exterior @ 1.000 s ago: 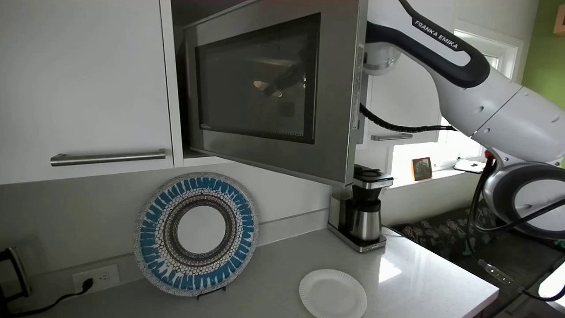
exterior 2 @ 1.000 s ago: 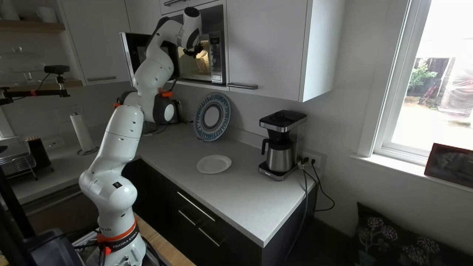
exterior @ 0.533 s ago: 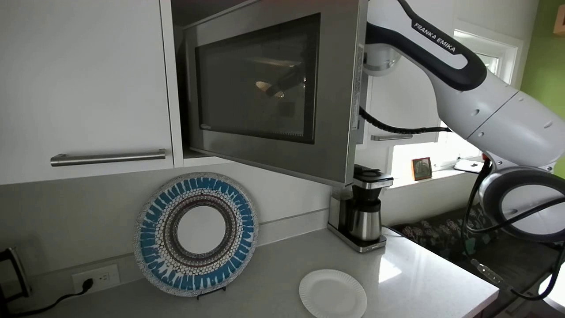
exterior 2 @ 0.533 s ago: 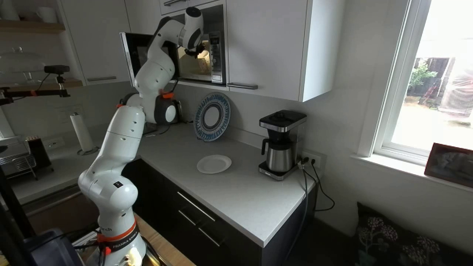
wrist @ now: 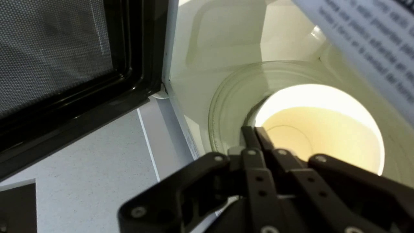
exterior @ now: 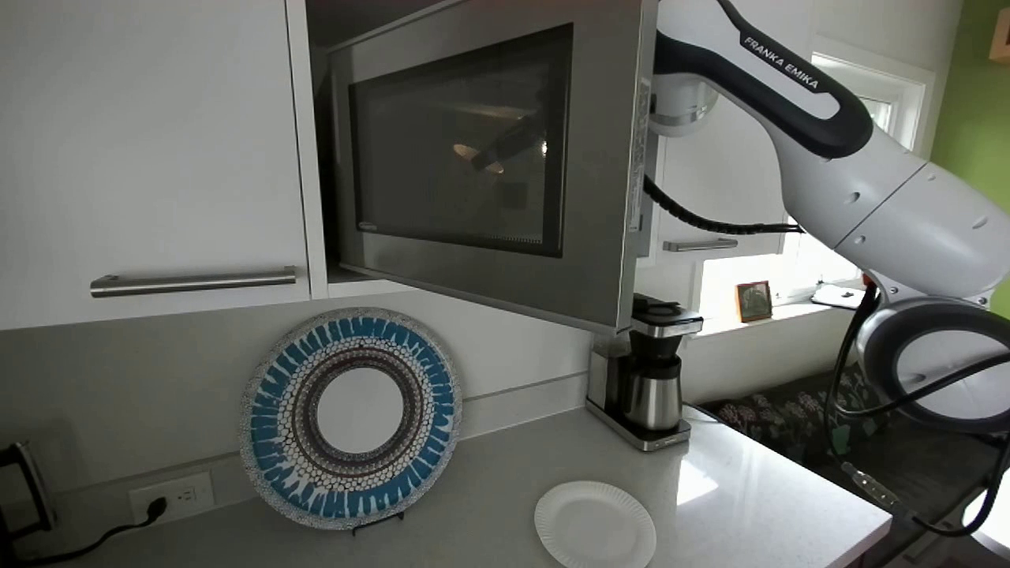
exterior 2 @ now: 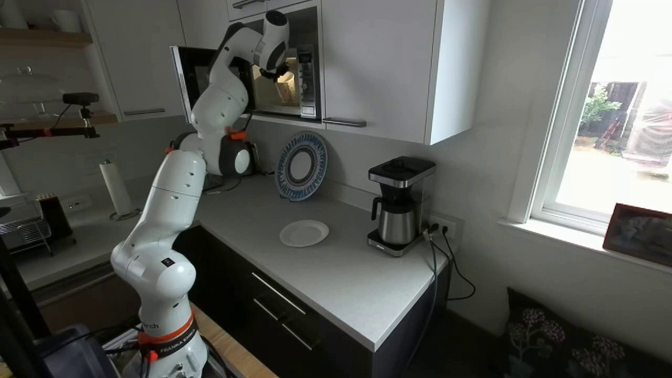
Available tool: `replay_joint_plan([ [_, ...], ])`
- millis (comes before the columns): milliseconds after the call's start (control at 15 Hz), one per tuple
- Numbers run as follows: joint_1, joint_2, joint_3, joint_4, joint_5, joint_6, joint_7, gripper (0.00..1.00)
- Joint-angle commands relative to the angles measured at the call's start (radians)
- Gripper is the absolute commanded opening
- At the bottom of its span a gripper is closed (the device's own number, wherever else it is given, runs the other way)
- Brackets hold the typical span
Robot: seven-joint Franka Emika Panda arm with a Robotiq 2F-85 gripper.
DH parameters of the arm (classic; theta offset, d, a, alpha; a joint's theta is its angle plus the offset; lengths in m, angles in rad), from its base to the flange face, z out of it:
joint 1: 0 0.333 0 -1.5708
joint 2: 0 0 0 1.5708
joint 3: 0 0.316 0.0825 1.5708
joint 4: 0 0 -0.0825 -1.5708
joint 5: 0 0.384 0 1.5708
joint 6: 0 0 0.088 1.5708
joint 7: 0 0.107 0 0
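My gripper point(wrist: 252, 129) is inside the open microwave point(exterior 2: 308, 79), its fingers closed with a thin gap on the near wall of a round cup point(wrist: 310, 136). The wrist view looks down into the cup, pale yellow inside with a white rim; the wall between the fingertips is mostly hidden. In an exterior view the cup point(exterior 2: 286, 88) leans a little below the dark gripper point(exterior 2: 276, 73). Under it in the wrist view is a glass turntable point(wrist: 226, 97). In an exterior view, my gripper shows dimly through the microwave door's window.
The open door stands close beside my arm and its dark inner side point(wrist: 139, 77) fills the wrist view's left. A printed label point(wrist: 372, 42) is close at right. Below, the counter point(exterior 2: 336, 278) holds a white plate point(exterior 2: 304, 233), a coffee maker point(exterior 2: 399, 205) and a patterned disc point(exterior 2: 302, 167).
Over the last second my gripper and the cup shift slightly together. The cup looks more upright half a second ago and leans again now. The door, plate and coffee maker have not moved.
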Motion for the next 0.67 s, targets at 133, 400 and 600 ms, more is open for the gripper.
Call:
replay_joint_plan([
  [133,0.035,-0.032,-0.070,-0.020,-0.043,-0.043,0.018,0.01],
  [400,0.053,-0.022,-0.094,-0.014,-0.075,-0.040,-0.050,0.03],
  [600,0.061,-0.017,-0.103,-0.010,-0.090,-0.032,-0.094,0.07],
])
